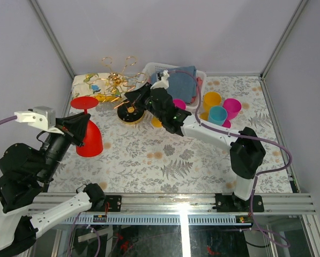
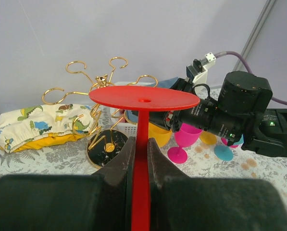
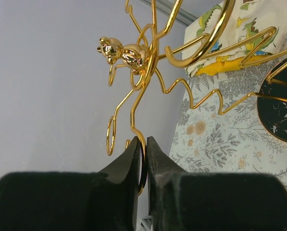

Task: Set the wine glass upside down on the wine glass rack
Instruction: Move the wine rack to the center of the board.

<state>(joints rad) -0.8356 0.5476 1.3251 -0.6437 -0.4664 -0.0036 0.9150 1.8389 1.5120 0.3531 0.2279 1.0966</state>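
The red wine glass (image 1: 90,140) is upside down at the left, its round foot (image 2: 144,97) uppermost and its bowl high over the table. My left gripper (image 2: 141,144) is shut on its stem. The wine glass rack (image 1: 117,80) is a thin gold wire stand at the back, with loop-ended arms and a round dark gold-rimmed base (image 1: 131,113). My right gripper (image 3: 143,144) is shut on one loop of a rack arm (image 3: 150,77). From above, that gripper (image 1: 129,98) reaches in from the right, just over the base. The glass is left of the rack and apart from it.
A white basket (image 1: 149,68) holding a blue cloth stands behind the right arm. Yellow (image 1: 211,99), teal (image 1: 217,114) and pink (image 1: 231,107) cups sit at the back right. A dinosaur-print pouch (image 1: 90,83) lies behind the rack. Side walls stand close to the table.
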